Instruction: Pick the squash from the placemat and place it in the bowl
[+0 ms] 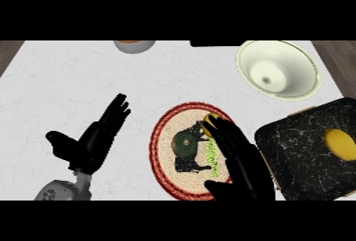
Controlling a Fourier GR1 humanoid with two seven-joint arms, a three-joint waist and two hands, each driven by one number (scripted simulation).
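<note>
Yellow is showing just past the tips of the right hand's point(236, 155) fingers point(221, 129): a small patch of a yellow fruit, lying beside the dark green squash on the round placemat point(167, 155) with its red woven rim and a dark animal figure in the middle. The right hand is reaching over the placemat's right half with its fingers stretched out nearly straight and close together, their tips touching or just covering the near side of the fruit; they are not curling round it, and how much of the fruit lies under them cannot be told. The thumb is sticking out at the bottom of the hand, over the placemat's lower rim.

Beyond the fingertips and off to their right, the cream bowl point(279, 68) is standing on the white counter point(62, 80), well apart from the squash. Right beside the fingers a black speckled tray point(299, 160) is carrying a yellow-orange piece point(338, 144).

The left hand point(94, 139) is resting open left of the placemat, fingers straight and pointing away, thumb spread to the left. Far past its fingertips an orange-topped white cup point(135, 45) is sitting at the counter's far edge.
</note>
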